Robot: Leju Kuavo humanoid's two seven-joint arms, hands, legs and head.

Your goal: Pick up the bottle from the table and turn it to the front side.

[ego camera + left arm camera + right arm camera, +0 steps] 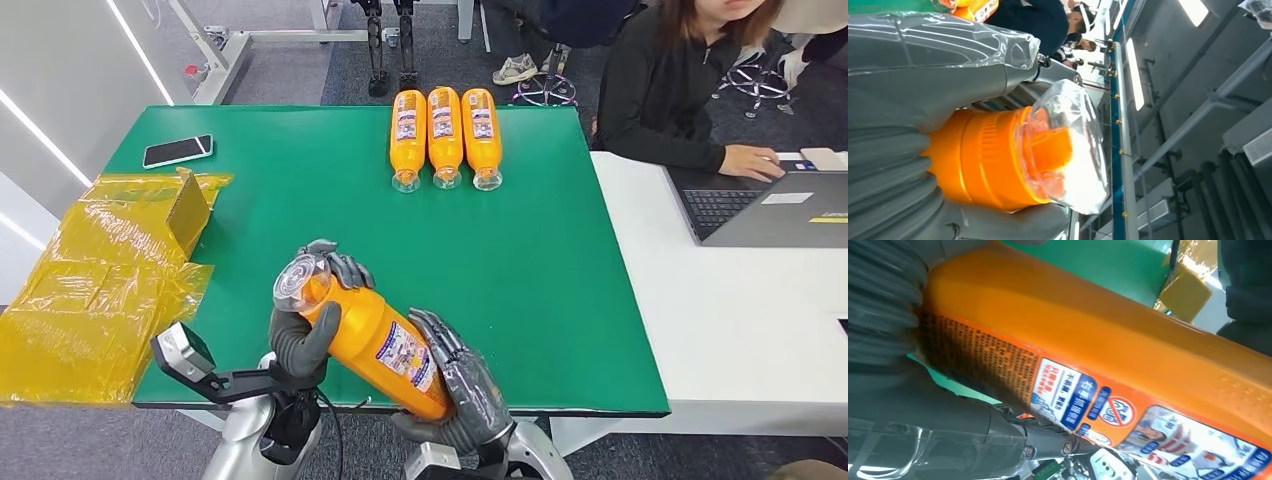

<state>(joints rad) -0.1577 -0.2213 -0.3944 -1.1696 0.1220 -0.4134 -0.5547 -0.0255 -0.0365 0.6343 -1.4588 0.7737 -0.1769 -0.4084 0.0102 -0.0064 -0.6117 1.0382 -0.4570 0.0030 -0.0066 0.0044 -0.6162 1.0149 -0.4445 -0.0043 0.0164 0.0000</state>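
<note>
An orange bottle (375, 342) with a clear cap and a blue-and-white label is held above the near edge of the green table (520, 270), lying tilted with its cap end up and to the left. My left hand (310, 315) grips its neck just below the cap; the orange neck and clear cap (1063, 150) show close up in the left wrist view. My right hand (462, 385) grips the bottle's base end. The right wrist view shows the bottle's body (1108, 355) with small print and the label facing the camera.
Three more orange bottles (444, 135) lie side by side at the table's far edge. A phone (177, 150) lies at the far left; yellow plastic wrap with a small box (110, 270) covers the left side. A person works at a laptop (770, 205) on the white table to the right.
</note>
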